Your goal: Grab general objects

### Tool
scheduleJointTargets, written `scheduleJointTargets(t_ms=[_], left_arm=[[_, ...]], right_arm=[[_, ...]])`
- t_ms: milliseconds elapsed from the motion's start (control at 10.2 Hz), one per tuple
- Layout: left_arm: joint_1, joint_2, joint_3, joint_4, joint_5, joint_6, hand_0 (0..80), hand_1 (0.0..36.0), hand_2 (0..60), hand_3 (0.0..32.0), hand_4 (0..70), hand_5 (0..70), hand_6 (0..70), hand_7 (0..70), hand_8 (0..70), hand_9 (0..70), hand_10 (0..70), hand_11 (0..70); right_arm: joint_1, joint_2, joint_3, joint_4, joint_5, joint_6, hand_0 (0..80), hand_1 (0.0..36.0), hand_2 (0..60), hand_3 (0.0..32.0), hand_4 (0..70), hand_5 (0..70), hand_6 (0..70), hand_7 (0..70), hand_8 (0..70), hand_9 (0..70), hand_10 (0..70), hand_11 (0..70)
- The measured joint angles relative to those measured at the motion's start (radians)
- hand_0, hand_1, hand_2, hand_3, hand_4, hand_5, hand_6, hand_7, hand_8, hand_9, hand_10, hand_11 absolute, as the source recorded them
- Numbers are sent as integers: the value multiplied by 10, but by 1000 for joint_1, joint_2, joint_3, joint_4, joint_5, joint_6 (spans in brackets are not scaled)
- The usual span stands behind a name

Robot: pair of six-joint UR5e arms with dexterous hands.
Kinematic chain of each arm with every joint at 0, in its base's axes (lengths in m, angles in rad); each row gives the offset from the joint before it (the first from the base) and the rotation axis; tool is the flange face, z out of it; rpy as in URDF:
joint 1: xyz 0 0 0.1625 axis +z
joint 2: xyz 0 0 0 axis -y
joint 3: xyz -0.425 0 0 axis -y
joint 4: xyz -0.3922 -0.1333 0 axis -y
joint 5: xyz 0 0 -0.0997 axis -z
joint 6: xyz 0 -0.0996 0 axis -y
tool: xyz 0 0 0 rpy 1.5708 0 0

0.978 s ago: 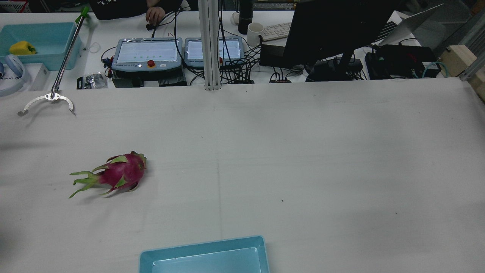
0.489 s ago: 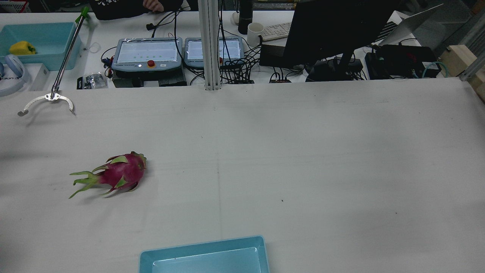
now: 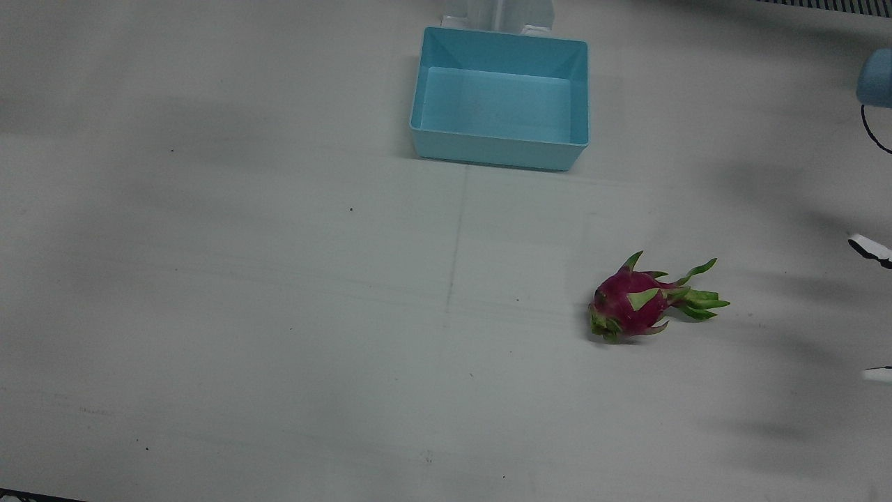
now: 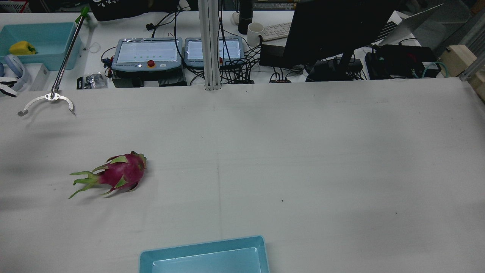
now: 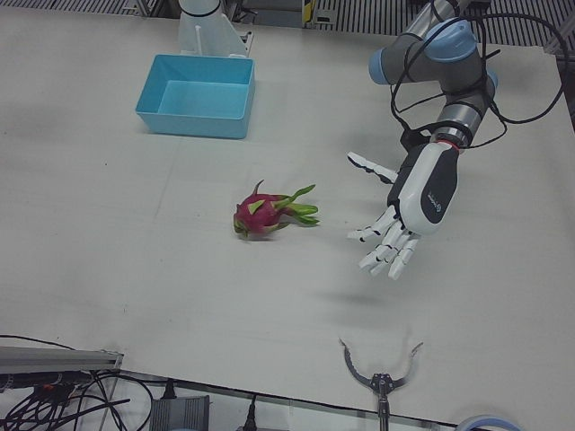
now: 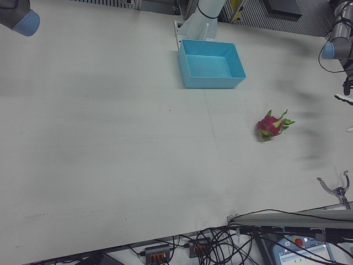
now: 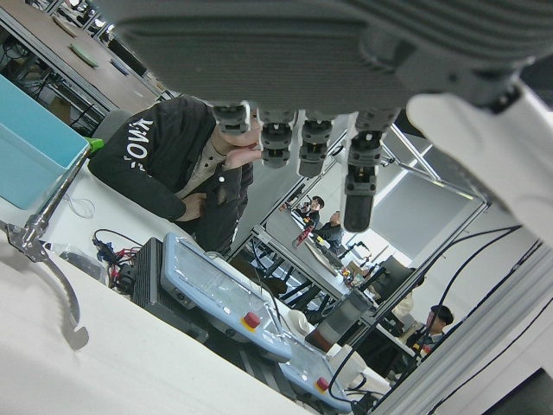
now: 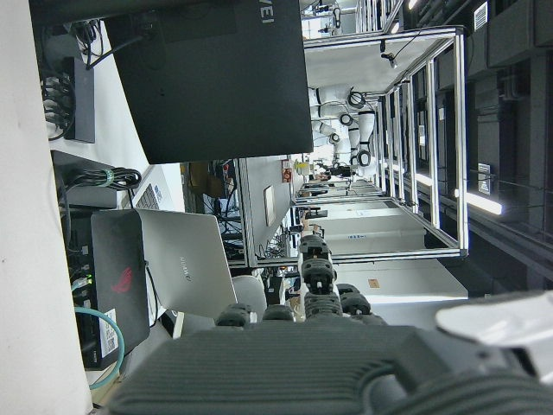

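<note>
A pink dragon fruit with green scales lies on its side on the white table; it also shows in the rear view, the left-front view and the right-front view. My left hand hovers above the table, apart from the fruit on its leafy side, open with fingers spread and empty. Its fingertips just show at the rear view's left edge. My right hand shows only in its own view, fingers extended, holding nothing, facing the monitor.
An empty light-blue bin stands at the table's robot-side edge, also in the rear view. A metal grabber tool lies at the far left edge. Teach pendants, a monitor and cables line the far side.
My left hand's fingertips have come into the rear view at its left edge, and its shadow has spread over the table's left side. The fruit has not moved.
</note>
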Motion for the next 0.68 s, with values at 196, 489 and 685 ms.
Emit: scheduleJointTargets(t_ms=[196, 489, 685], left_arm=[[65, -4, -14, 41, -26, 105, 509, 125, 22, 150, 83, 318, 56, 173, 145, 43, 30, 54], [203, -31, -16, 122, -181, 190, 514, 139, 42, 242, 50, 282, 28, 145, 135, 25, 37, 65], [333, -116, -7, 269, -325, 219, 493, 128, 58, 236, 15, 286, 17, 130, 135, 22, 24, 45]], right_arm=[[0, 0, 0, 0, 0, 0, 0, 0, 0, 0, 0, 0, 0, 0, 0, 0, 0, 0], [0, 0, 0, 0, 1, 0, 0, 0, 0, 0, 0, 0, 0, 0, 0, 0, 0, 0], [0, 0, 0, 0, 0, 0, 0, 0, 0, 0, 0, 0, 0, 0, 0, 0, 0, 0]])
